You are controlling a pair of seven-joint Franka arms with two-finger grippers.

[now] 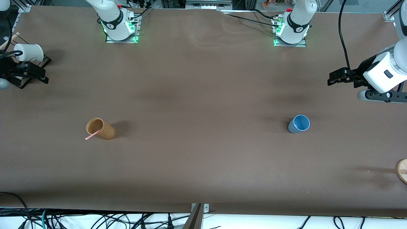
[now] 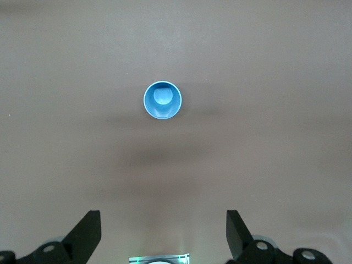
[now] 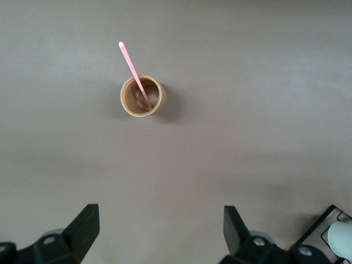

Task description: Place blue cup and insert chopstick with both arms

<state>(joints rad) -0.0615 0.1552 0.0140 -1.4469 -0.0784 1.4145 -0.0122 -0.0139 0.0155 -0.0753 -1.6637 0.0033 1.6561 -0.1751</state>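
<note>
The blue cup (image 1: pixel 299 124) stands upright and empty on the brown table toward the left arm's end; it also shows in the left wrist view (image 2: pixel 163 100). The pink chopstick (image 1: pixel 91 136) leans inside a tan wood-coloured cup (image 1: pixel 100 128) toward the right arm's end; both show in the right wrist view, chopstick (image 3: pixel 132 66) and tan cup (image 3: pixel 143 97). My left gripper (image 1: pixel 334 78) hangs open and empty over the table's left-arm end, well apart from the blue cup (image 2: pixel 163 231). My right gripper (image 1: pixel 39 74) hangs open and empty over the right-arm end (image 3: pixel 159 228).
A white cup (image 1: pixel 29 52) lies on a black rack (image 1: pixel 24 83) under the right gripper; it also shows in the right wrist view (image 3: pixel 341 236). A round wooden piece (image 1: pixel 402 170) sits at the table's edge at the left arm's end.
</note>
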